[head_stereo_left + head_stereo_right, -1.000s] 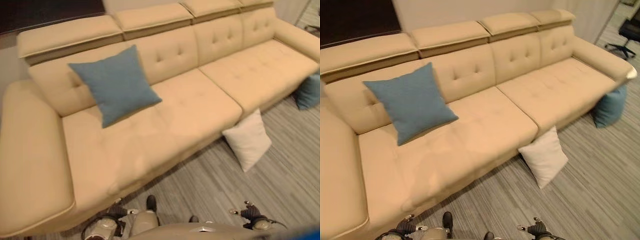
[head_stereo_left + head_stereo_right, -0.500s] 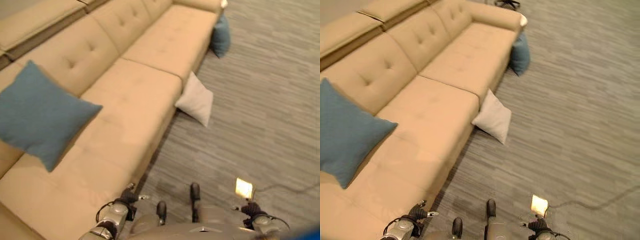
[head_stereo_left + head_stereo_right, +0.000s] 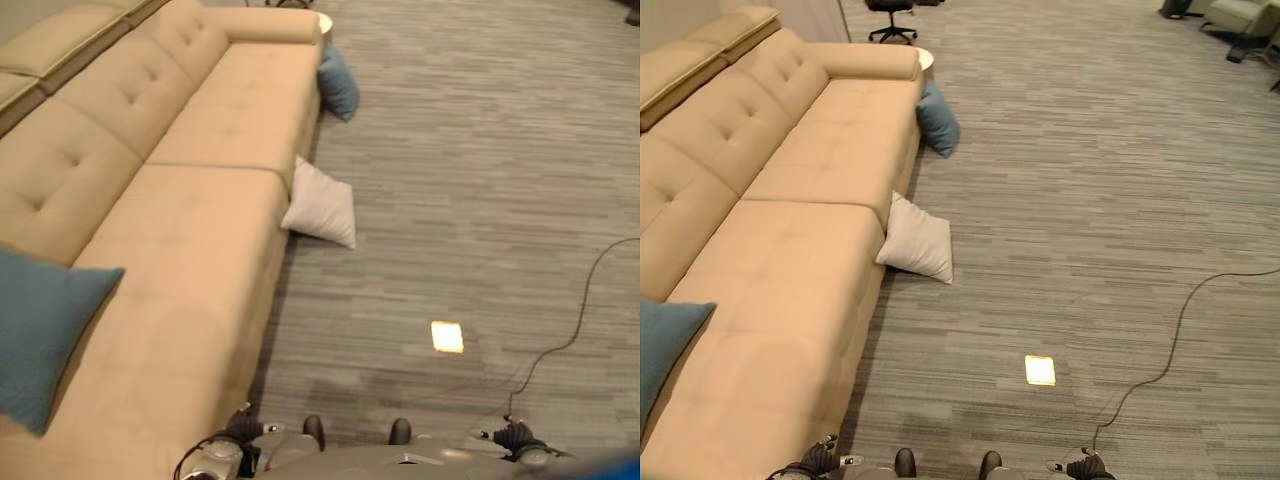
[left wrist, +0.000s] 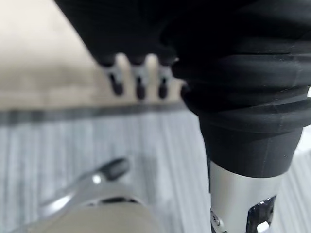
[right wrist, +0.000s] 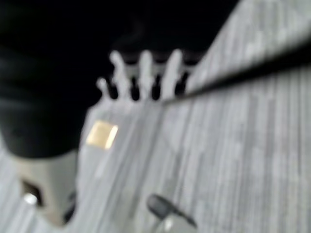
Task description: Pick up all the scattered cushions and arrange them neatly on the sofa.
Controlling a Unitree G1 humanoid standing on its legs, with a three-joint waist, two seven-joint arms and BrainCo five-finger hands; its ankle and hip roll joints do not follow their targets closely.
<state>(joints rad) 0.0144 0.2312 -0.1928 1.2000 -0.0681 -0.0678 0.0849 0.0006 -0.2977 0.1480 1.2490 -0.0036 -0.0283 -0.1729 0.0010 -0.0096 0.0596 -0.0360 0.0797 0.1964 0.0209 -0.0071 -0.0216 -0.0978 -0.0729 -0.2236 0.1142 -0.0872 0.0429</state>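
Both hands hang low at the robot's sides and carry nothing: the left hand (image 4: 138,80) shows straight, relaxed fingers beside the sofa front, and the right hand (image 5: 141,73) likewise has its fingers loose and extended over bare carpet. Over the last second the head camera has swung right along the sofa (image 3: 170,230); the furniture itself has not moved, only the view. The blue cushion (image 3: 40,335) already on the seat, which was left of centre a second ago, now sits at the near left edge of the picture. The white cushion (image 3: 322,203), leaning on the floor against the sofa front, has come toward mid-scene, and a second blue cushion (image 3: 338,80) is now in plain sight on the floor, propped at the far end of the sofa below the armrest. A small bright patch (image 3: 447,336) lies on the carpet, near right. Judgement: the robot is turning to face the remaining floor cushions; two pickups remain, the white one being nearer and the likely next target.
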